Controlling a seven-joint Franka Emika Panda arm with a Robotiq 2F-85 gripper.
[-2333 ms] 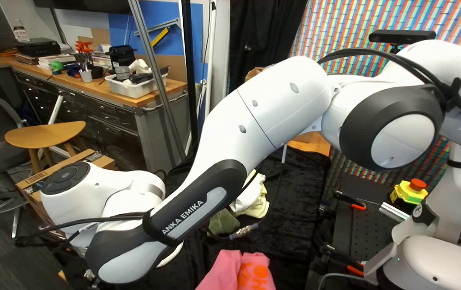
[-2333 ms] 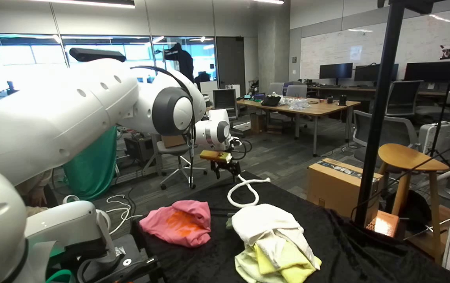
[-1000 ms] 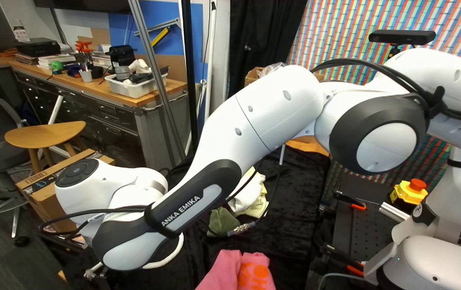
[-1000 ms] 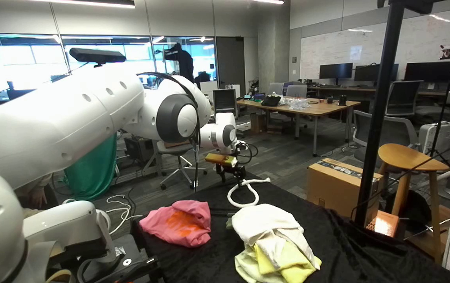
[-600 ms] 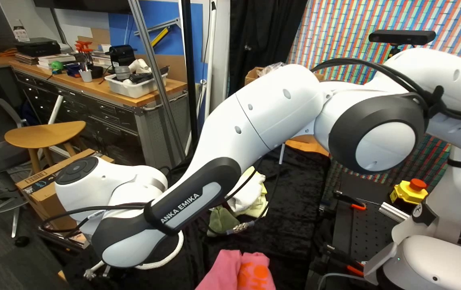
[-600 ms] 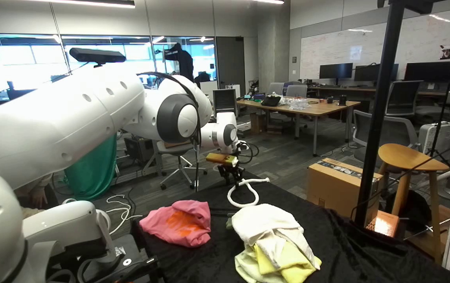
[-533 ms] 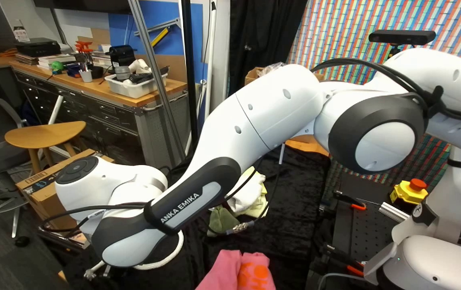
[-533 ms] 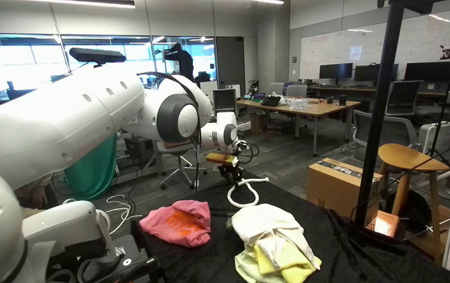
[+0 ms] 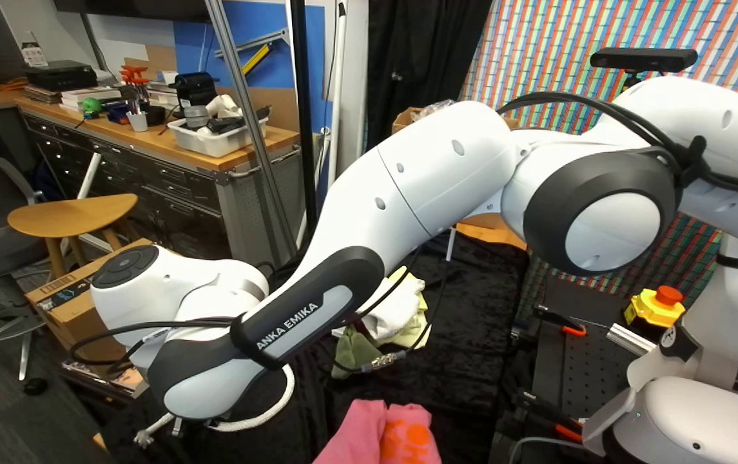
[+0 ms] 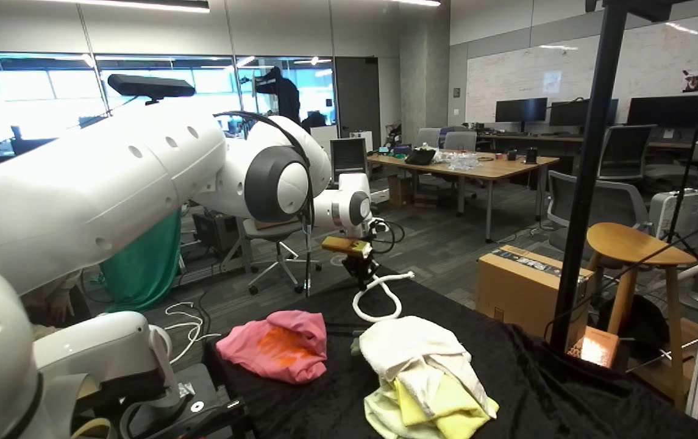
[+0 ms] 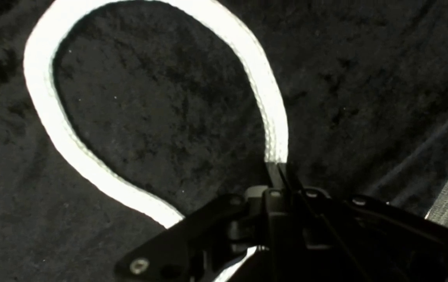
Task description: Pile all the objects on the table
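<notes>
Currently, the fingers are pressed together on the white braided rope and appear to pinch one strand; the tips hide the exact contact. A moment earlier they stand spread near it. With closure, the free end of the rope shifts slightly toward the fingers in an exterior view, which suggests that the rope follows the grip. Consequence for the task: the rope is probably secured, and the next operation is likely lift and transfer for piling.

Location: the rope lies on the black desk, at the centre of the frame in an exterior view, just beside the white cloth. That white cloth lies over a yellow cloth, lower right of centre. A green cloth shows at the white cloth's edge. A pink cloth with orange print lies apart, lower left of centre; it and the rope are judged not yet piled.

Orientation: in the wrist view the rope forms a teardrop loop. Its long axis runs from upper left toward lower centre, rounded end uppermost. The pinched strand runs nearly vertically down the frame into the fingertips. The other strand slopes down and right; the crossing is hidden. In an exterior view the free end points right.
</notes>
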